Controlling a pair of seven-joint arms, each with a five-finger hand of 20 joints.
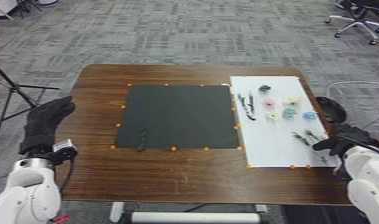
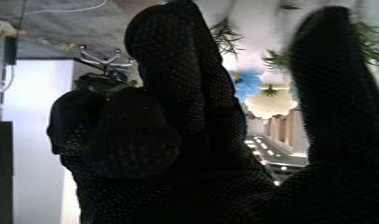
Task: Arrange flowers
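I see the brown wooden table (image 1: 203,182) across the frame, wood bordering the black mat (image 1: 177,112) at centre; the white sheet (image 1: 270,145) lies just beside the mat, at right. My left hand (image 1: 49,120) is at the left edge, fingers straight and together. My right hand (image 1: 338,142) is over the white sheet's lower right edge; in the wrist view some fingers stand straight, spread from the thumb, others bend loosely. On the sheet I count six blooms: one blue (image 1: 310,115), one teal (image 1: 288,113), one pink (image 1: 269,102), two cream (image 1: 292,100), one dark green. Two leafy sprigs (image 1: 301,138) lie near my right hand, one green sprig (image 1: 143,140) on the mat's lower left.
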